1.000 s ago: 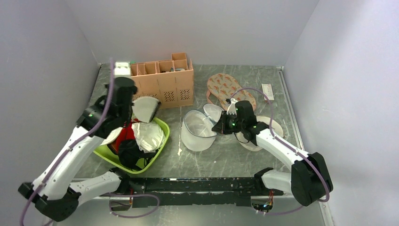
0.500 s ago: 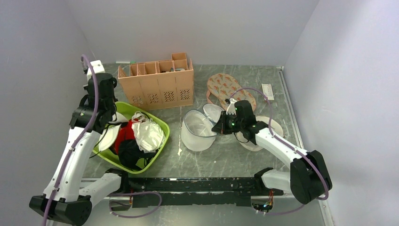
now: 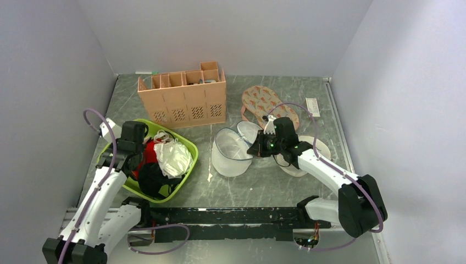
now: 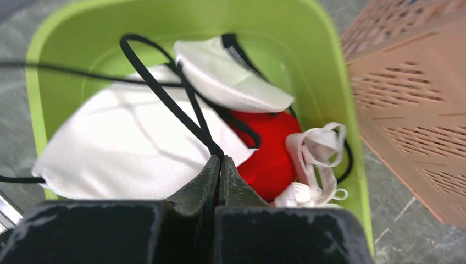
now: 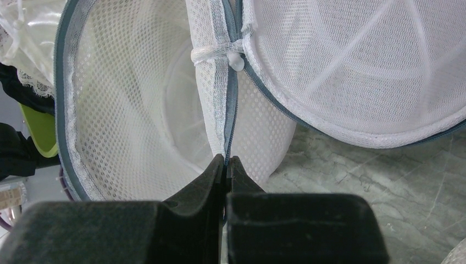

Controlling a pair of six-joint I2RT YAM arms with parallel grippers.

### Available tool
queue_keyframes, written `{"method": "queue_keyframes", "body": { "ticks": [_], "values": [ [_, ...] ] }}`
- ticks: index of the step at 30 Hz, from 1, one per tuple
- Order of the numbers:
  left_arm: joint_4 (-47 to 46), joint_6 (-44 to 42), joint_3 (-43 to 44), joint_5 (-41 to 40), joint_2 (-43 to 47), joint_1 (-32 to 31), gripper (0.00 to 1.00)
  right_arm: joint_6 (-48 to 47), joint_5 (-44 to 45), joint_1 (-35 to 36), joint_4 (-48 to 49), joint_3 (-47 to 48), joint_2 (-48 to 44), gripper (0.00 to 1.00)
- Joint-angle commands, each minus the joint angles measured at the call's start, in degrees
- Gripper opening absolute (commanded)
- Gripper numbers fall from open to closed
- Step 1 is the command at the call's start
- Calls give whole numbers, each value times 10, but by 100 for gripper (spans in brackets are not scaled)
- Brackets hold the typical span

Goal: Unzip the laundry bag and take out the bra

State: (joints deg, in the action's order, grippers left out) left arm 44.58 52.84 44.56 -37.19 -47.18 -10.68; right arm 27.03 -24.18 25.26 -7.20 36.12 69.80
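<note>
The laundry bag [image 3: 229,155] stands upright at the table's middle, unzipped, its round lid [image 3: 248,131] hinged open; its inside [image 5: 132,110] looks empty. My right gripper [image 3: 258,147] is shut on the bag's zip edge [image 5: 226,159] beside the lid [image 5: 357,66]. The bra [image 4: 126,148], white cups with black straps, lies in the green basket [image 4: 329,82]. My left gripper [image 4: 220,158] is shut on one of the bra's black straps. In the top view my left gripper [image 3: 131,162] is low over the basket [image 3: 187,148] and hides most of the bra.
The basket also holds a red garment [image 3: 147,154], a black garment [image 3: 151,179] and a crumpled white piece [image 3: 173,157]. A peach organiser box [image 3: 184,102] stands behind the basket. Patterned flip-flops [image 3: 264,102], a pale slipper [image 3: 308,157] and a white card [image 3: 312,106] lie at right.
My left arm has swung down to the basket's left side, lowering the bra into the basket. The right arm and bag have not moved.
</note>
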Motion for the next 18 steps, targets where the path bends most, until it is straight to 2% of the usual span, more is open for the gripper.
{"method": "queue_keyframes", "body": {
  "ticks": [1,7,11,14,16,18],
  "values": [
    [4,153,-54,23,-3,19,7,-10,4,4,-8,13,-11,0],
    [-122,140,-125,177,-38,89,7,-12,9,4,-12,13,-21,0],
    [-288,97,-189,365,-101,122,7,-14,8,4,-11,18,-15,0],
    [-377,81,-202,496,-179,145,7,-12,4,4,-10,19,-14,0],
    [-412,75,-208,547,-210,147,7,-9,3,4,-4,16,-17,0],
    [-439,83,-230,554,-198,147,7,-5,1,5,1,13,-19,0]
  ]
}}
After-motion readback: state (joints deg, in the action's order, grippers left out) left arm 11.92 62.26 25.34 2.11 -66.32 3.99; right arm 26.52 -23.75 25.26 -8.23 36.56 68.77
